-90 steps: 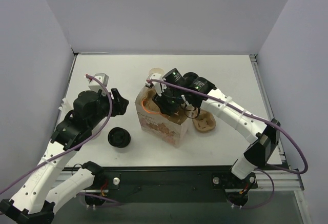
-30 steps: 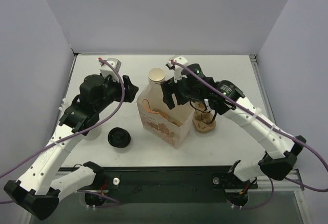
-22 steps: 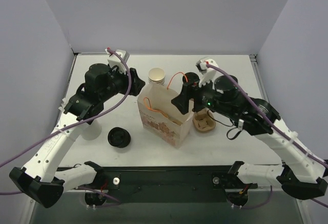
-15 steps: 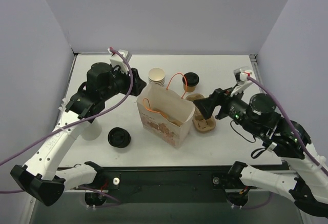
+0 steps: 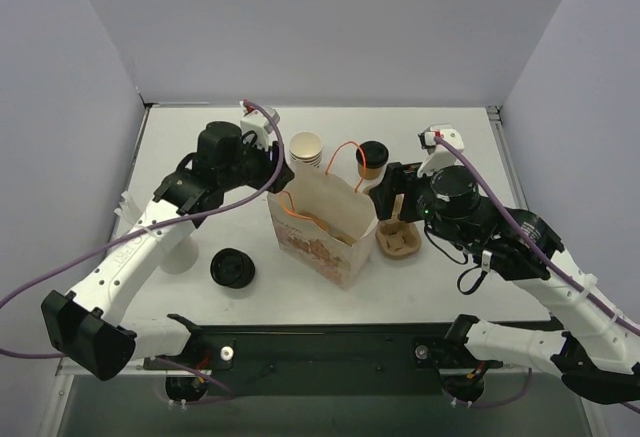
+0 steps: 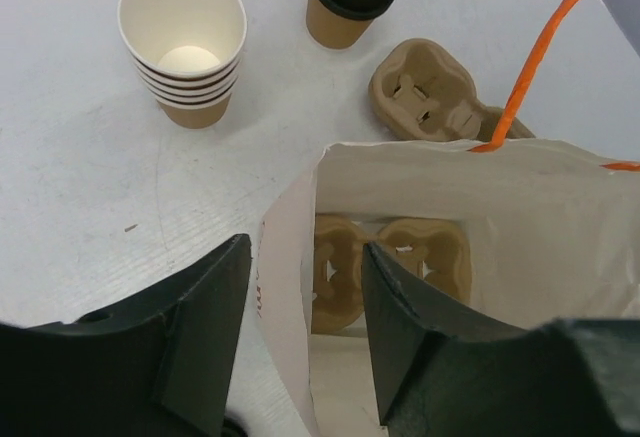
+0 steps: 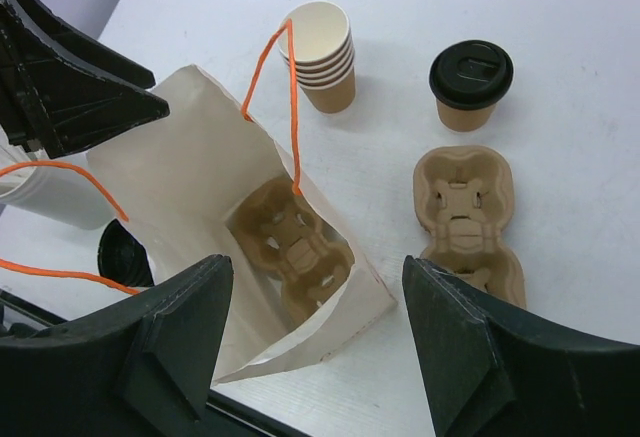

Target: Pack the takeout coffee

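at about 1 o'clock from the paper bag [image 5: 318, 237] in the overhead view, the takeout coffee [image 5: 371, 157] stands upright on the table with its black lid on, apart from both arms and not yet packed; the left gripper [image 6: 305, 257] hangs at the bag's 10 o'clock rim, jaws apart with the thin paper wall running between them, not visibly pinched; the right gripper [image 7: 318, 287] hovers at the bag's 3 o'clock side, jaws wide and empty; a pulp carrier [image 6: 390, 267] lies at the bottom of the bag; likely trouble from here: an off-centre pinch by the left jaws may crumple or drag the light bag and narrow its mouth; the orange handle [image 7: 294, 107] loops over the opening and could catch a finger or the cup going down; a hard squeeze near the lid might pop it; the stack of cups [image 5: 306, 149], at the coffee's 9 o'clock, could be knocked by a wide approach
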`<action>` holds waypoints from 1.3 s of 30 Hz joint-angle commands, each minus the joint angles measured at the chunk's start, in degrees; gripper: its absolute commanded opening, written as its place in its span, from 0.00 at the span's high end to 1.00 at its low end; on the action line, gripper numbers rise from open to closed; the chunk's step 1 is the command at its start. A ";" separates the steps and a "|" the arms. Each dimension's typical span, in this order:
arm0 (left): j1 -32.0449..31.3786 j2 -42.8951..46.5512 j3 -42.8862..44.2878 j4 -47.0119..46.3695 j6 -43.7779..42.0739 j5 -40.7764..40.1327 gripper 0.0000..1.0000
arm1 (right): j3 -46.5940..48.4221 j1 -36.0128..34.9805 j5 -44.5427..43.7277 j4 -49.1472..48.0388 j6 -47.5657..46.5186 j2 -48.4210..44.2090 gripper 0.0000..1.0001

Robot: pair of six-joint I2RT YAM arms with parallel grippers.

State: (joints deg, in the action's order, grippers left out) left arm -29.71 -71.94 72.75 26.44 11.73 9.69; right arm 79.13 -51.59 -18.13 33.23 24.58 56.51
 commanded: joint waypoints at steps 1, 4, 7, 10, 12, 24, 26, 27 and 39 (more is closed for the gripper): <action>-1.13 0.05 -0.76 -0.24 -2.23 0.77 0.45 | 3.39 -0.35 -3.75 1.57 0.65 0.09 0.30; -1.40 0.57 -0.86 -0.68 -1.97 -0.46 0.72 | 3.75 -0.35 -4.72 2.27 0.03 0.62 0.30; -1.57 1.45 -0.68 -0.60 -0.66 -1.52 0.90 | 4.80 -0.26 -5.34 3.06 -1.11 2.37 0.30; -2.10 3.47 -1.73 -0.24 1.01 -1.26 1.00 | 7.17 0.09 -6.39 3.42 -2.95 3.95 0.31; -2.10 6.45 -4.36 -2.25 3.20 0.05 1.00 | 9.10 0.79 -6.48 3.33 -3.48 5.62 0.30; -2.37 12.00 -7.36 -7.98 8.22 -3.45 1.00 | 5.25 4.66 4.84 4.91 2.49 7.30 0.31; -2.37 12.53 -7.27 -9.03 8.22 -3.63 1.00 | 4.89 4.57 6.17 4.91 2.23 7.47 0.31; -2.37 13.05 -7.53 -9.82 7.96 -3.37 1.00 | 4.89 4.57 5.66 4.91 2.14 7.47 0.32; -2.45 23.42 -19.84 -21.60 1.90 3.31 1.00 | 7.44 12.03 0.63 1.57 -1.20 12.29 0.31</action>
State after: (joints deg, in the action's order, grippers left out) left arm -31.90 -49.78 53.15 11.38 16.12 9.98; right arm 84.93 -42.89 -16.86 37.34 25.21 65.91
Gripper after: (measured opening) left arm 0.023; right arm 0.685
